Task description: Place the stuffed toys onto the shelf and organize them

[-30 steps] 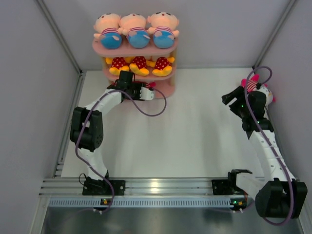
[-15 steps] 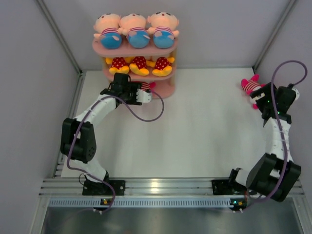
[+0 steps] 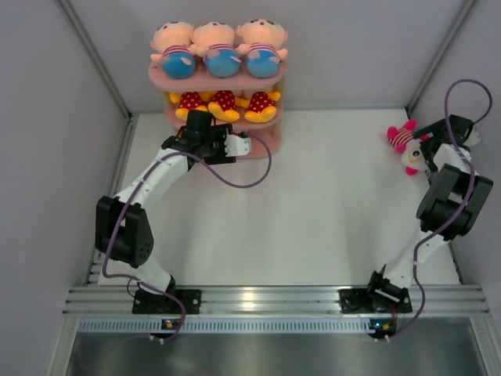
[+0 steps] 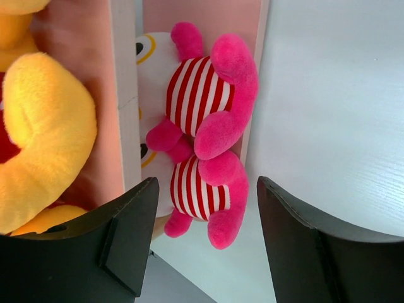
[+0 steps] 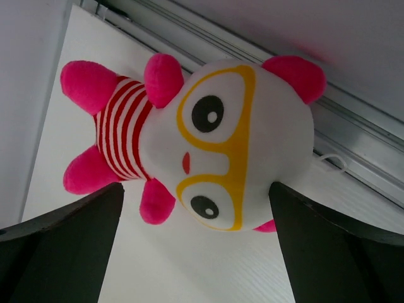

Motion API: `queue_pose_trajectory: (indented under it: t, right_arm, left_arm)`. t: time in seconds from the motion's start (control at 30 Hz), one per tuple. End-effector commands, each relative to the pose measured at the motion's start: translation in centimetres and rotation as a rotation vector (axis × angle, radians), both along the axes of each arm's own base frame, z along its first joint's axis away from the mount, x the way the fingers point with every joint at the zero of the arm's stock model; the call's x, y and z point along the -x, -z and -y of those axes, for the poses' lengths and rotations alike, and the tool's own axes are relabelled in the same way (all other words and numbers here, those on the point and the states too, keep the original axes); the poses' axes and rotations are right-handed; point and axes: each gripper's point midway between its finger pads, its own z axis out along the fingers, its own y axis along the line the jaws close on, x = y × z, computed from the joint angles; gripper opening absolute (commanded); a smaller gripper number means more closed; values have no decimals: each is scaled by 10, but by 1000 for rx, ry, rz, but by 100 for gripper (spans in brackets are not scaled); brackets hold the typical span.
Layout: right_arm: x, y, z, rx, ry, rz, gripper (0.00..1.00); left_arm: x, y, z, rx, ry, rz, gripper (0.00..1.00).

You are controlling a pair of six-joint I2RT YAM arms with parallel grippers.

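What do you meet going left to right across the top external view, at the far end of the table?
Pink shelf → loose pink-striped toy → right gripper, open. The left gripper sits in front of the shelf, so it has no clear place in the order.

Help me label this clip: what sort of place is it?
Probably a robotics lab test cell, not a home: grey panel walls box in a white table, an aluminium rail runs along its near edge, and a pink shelf holds plush toys.
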Motion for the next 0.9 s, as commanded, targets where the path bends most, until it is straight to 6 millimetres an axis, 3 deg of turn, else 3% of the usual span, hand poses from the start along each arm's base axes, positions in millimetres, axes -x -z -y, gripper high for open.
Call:
queue_pose_trajectory:
  t: [0.0, 0.1, 0.2, 0.37, 0.43, 0.47, 0.5, 0.53, 0.6, 0.63, 0.67, 0.7, 0.73, 0.77, 0.8, 0.83, 0.87]
  right_arm:
    - [-29, -7, 40, 39, 73, 53, 100]
    - [-33, 24, 38, 22, 72, -22, 99]
    - [-36, 37, 37, 30, 59, -50, 91]
    - [-30, 63, 36, 47, 57, -137, 88]
    - [-31, 67, 40, 45, 64, -154, 69]
    - [-30, 71, 40, 33, 63, -161, 51]
    - [-30, 70, 42, 35, 65, -159, 42]
    - [-31, 63, 43, 47, 63, -147, 34]
    - [-30, 54, 39, 68, 24, -138, 6]
    - [-31, 47, 36, 77, 2, -126, 0]
    - [-33, 17, 35, 136, -31, -81, 0]
    - [-28, 12, 29, 153, -58, -83, 0]
    - [-28, -24, 18, 197, -94, -33, 0]
    - [-24, -38, 13, 244, -139, -35, 0]
    - [-15, -44, 1, 253, -179, -49, 0]
    - [-13, -79, -21, 276, -253, 14, 0]
    - [-10, -90, -35, 305, -337, 24, 0]
  left_arm:
    - [8, -36, -3, 45, -47, 21, 70]
    - [12, -39, -2, 64, -59, 12, 70]
    - [17, -42, 0, 86, -73, -8, 70]
    - [24, -47, 8, 120, -68, -20, 70]
    - [27, -49, 11, 131, -64, -25, 70]
    - [28, -49, 11, 133, -65, -28, 70]
    - [29, -49, 11, 131, -65, -30, 70]
    - [30, -51, 10, 133, -65, -27, 70]
    - [32, -53, 10, 134, -63, -26, 69]
    - [34, -54, 11, 140, -59, -28, 69]
    - [35, -54, 13, 142, -53, -32, 69]
    - [38, -56, 13, 148, -51, -37, 69]
    - [40, -57, 15, 157, -48, -46, 69]
    - [43, -57, 19, 167, -39, -58, 68]
    - [51, -57, 21, 175, -29, -84, 68]
    - [55, -56, 23, 179, -18, -97, 68]
    - [61, -56, 30, 189, 17, -108, 68]
